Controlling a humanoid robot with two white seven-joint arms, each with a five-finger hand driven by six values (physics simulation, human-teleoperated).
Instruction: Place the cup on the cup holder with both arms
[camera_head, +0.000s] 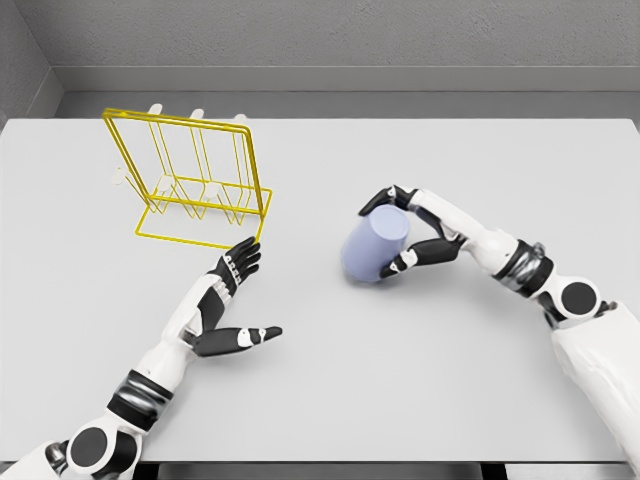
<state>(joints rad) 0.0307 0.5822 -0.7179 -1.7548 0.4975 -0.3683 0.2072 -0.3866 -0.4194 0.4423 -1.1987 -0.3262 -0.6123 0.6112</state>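
L hand (232, 305) nearest, fingers spread, holding nothing, fingertips just by the yellow wire cup holder (190, 180) base. R hand (420, 235) wraps the lavender cup (374, 248), tilted on the table (420, 380); palm side hidden behind cup. Holder's far pegs hard to make out.

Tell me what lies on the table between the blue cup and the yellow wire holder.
Nothing: the left hand is held open above the grey table, fingertips by the front edge of the yellow wire cup holder. The right hand grips the pale blue cylindrical cup. Bare tabletop separates cup and holder.
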